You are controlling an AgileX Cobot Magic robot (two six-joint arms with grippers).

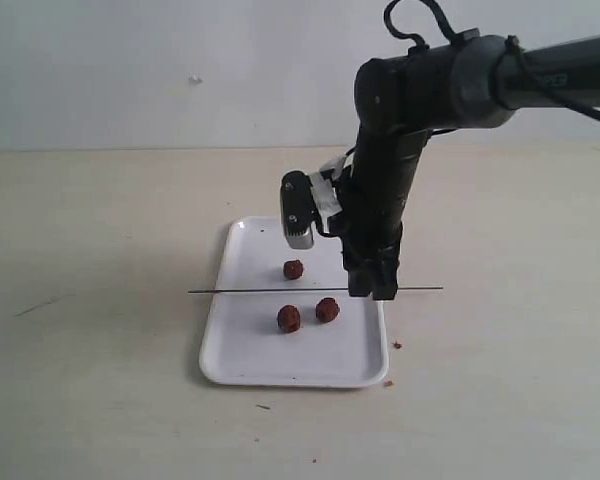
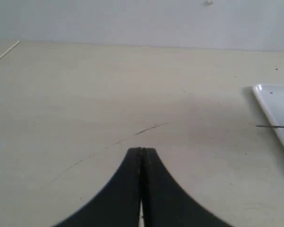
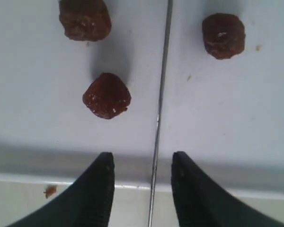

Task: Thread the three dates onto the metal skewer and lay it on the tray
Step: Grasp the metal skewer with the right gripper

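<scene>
In the exterior view, the shallow white rectangular tray with rounded corners sits on the pale beige tabletop, with wide bare table to its left, in front and to its right. The thin straight dark grey metal skewer lies crosswise over the tray, both ends overhanging the side rims. The three small wrinkled red-brown dates are loose on the tray floor and not threaded: one beyond the rod, two on the near side. The black right gripper points down at the skewer, close to the tray's right rim. Two tiny brown crumbs lie just off that edge. In the left wrist view, the left gripper has its black fingers pressed together on nothing, high over bare table, well apart from the tray corner and the skewer tip. In the right wrist view, the right gripper stands with its fingers spread, the skewer running through the gap over the rim without visible contact; the dates lie on either side of it.
</scene>
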